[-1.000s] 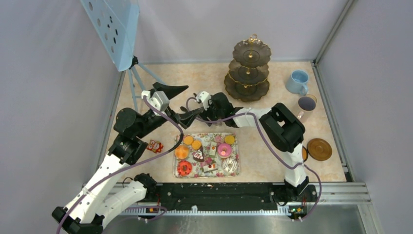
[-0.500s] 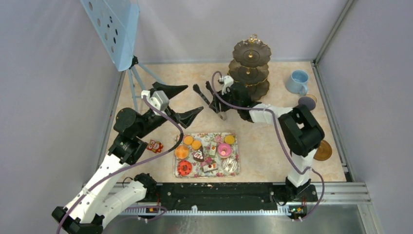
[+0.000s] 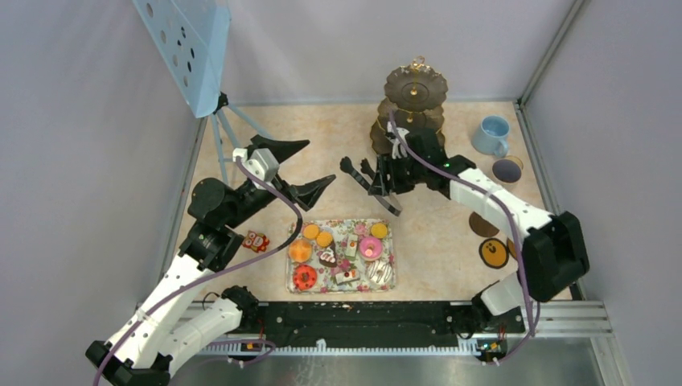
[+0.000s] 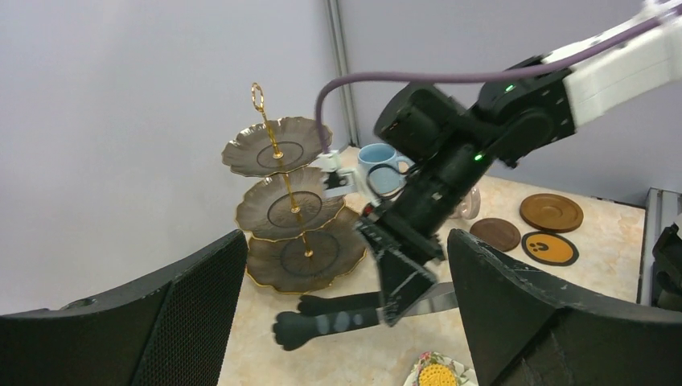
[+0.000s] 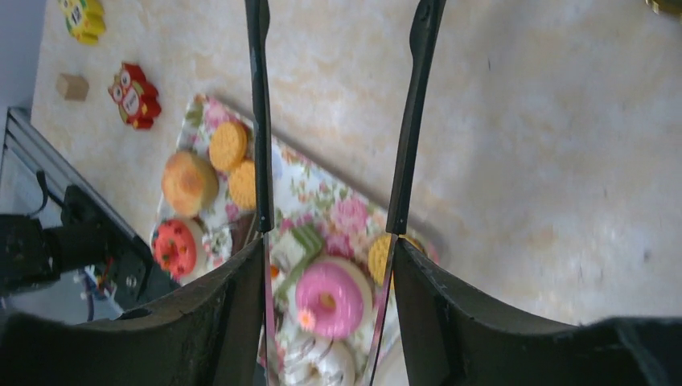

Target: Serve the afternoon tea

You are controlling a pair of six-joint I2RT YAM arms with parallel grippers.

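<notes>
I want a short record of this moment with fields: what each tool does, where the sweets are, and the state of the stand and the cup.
right tool: shut on the black tongs, between stand and tray
left tool: open, empty, to the left of the tongs
three-tier stand: all three tiers empty
floral tray: holds the toy sweets
light-blue cup: upright, to the right of the stand
task state: no sweet on the stand yet
</notes>
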